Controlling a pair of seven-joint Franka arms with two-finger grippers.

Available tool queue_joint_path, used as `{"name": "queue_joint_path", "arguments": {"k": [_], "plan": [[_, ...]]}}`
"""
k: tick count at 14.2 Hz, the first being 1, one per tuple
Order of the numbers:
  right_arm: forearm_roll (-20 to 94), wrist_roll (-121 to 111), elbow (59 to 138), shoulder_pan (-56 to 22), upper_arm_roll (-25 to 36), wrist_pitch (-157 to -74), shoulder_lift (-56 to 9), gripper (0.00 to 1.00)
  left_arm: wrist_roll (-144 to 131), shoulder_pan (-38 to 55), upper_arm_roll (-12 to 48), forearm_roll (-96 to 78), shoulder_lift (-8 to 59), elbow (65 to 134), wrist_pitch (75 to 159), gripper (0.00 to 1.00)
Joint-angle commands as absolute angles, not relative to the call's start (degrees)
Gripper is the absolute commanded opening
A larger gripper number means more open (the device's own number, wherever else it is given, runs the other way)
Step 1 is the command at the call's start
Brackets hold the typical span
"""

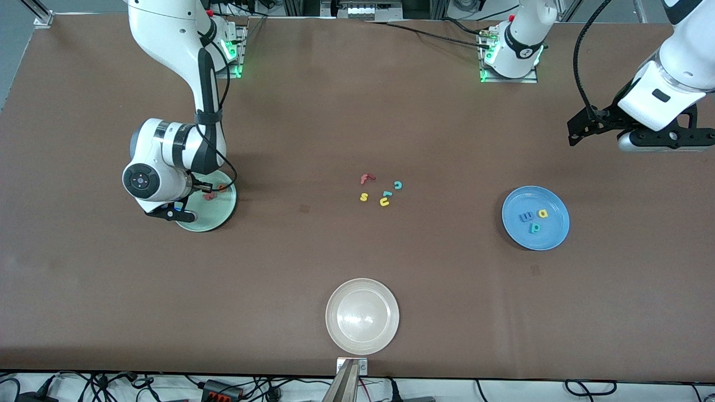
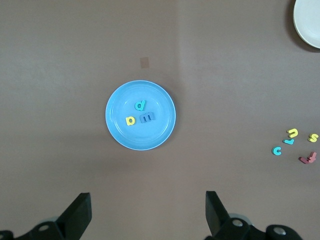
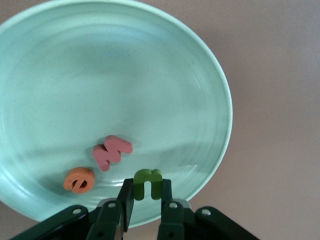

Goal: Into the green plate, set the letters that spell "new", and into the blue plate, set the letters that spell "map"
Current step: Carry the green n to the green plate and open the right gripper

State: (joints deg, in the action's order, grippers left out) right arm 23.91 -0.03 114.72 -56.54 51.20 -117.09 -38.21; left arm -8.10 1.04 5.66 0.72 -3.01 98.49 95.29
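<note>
Two black fingers of the right gripper (image 3: 146,192) are pinching the green n (image 3: 148,181) between them, holding it low over the green plate (image 3: 165,75); just past the jaws, the pinkish-red w (image 3: 111,151) and the orange e (image 3: 78,180) are lying side by side on the plate's floor. The left gripper (image 2: 148,215) is hanging with its jaws spread wide and empty above bare table toward the left arm's end, and ahead of the gap the blue plate (image 2: 120,137) is carrying the blue m (image 2: 147,117), the yellow a (image 2: 130,120) and the teal p (image 2: 140,105), clustered together. Off to one side of those jaws, five spare letters are lying loose: a yellow u (image 2: 292,132), a yellow s (image 2: 313,137), a teal c (image 2: 276,150), a red f (image 2: 308,159) and another small teal piece (image 2: 289,141). Nearest the front camera, a whitish plate (image 1: 362,316) is sitting alone.
</note>
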Motion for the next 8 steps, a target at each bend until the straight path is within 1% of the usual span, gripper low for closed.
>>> {"name": "queue_joint_path", "arguments": {"k": [1, 2, 3, 5, 8], "plan": [[24.78, -0.97, 115.31, -56.25, 51.24, -118.04, -38.58, 0.26, -8.44, 0.88, 5.71, -0.35, -2.37, 96.77, 93.87, 1.00], [24.96, -0.88, 115.31, -56.16, 51.24, -118.12, -38.76, 0.66, -8.44, 0.97, 5.71, -0.35, -2.29, 96.68, 93.87, 1.00], [25.05, -0.88, 114.96, -56.08, 51.24, -117.78, -38.41, 1.00, -8.44, 0.88, 5.71, -0.26, -2.29, 96.77, 93.87, 1.00], [24.96, -0.88, 114.17, -56.16, 51.68, -117.16, -37.10, 1.00, -8.44, 0.97, 5.71, -0.35, -2.29, 96.68, 93.87, 1.00], [24.96, -0.88, 113.64, -56.16, 51.77, -117.16, -37.00, 1.00, -8.44, 0.97, 5.71, -0.35, -2.29, 96.68, 93.87, 1.00]]}}
